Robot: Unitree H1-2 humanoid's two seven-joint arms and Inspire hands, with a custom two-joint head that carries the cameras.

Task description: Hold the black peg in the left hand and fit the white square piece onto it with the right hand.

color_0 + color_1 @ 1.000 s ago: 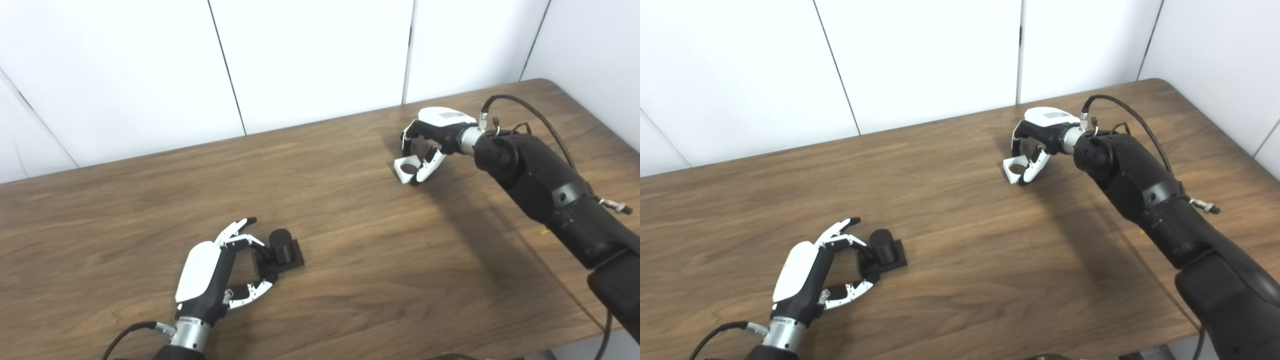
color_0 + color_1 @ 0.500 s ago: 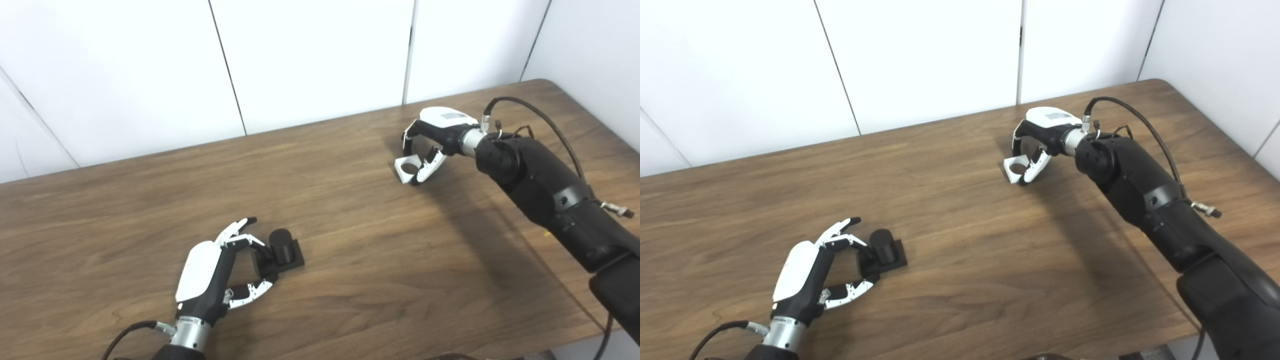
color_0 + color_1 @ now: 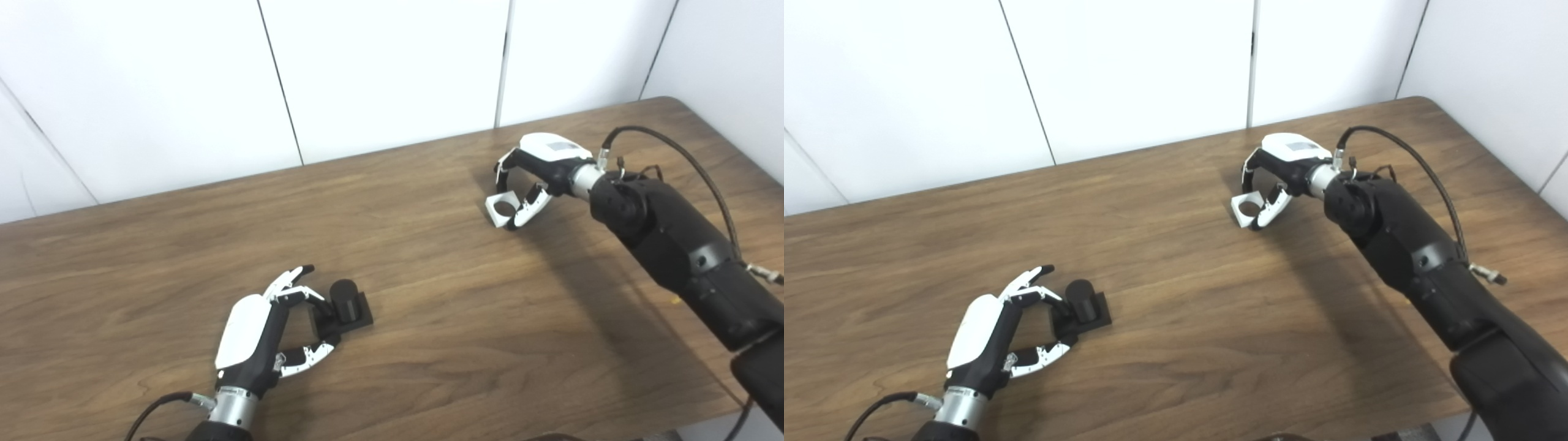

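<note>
Spanning nearly the whole view, item one: the desk (image 3: pixel 429 294), brown wood-grain laminate, matte, with a rounded far-right corner, set against plain white wall panels. Item two: the right arm, black shell with a looping cable, entering from the near right; since half a second ago its elbow has swung a little to the right while the right hand (image 3: pixel 531 177) has hardly shifted, and the camera itself has drifted only slightly. Item three: the right hand, white back plate and black-and-white fingers, curled down on the white square piece (image 3: pixel 503 208), pinching it by its right edge between thumb and fingers at the far right of the desk. The piece now looks tipped and perhaps just off the surface, though contact cannot be told; judged, the lift has begun and the carry to the peg remains. Item four: the left hand (image 3: pixel 989 334), near left, unchanged, fingers part-curled with tips touching the black peg (image 3: pixel 1081 301) at its left side; a firm hold cannot be confirmed. Item five: the peg, matte black, a short round post upright on a flat square base, resting on the desk. Item six: the white piece, a small flat square block with one round through-hole.
</note>
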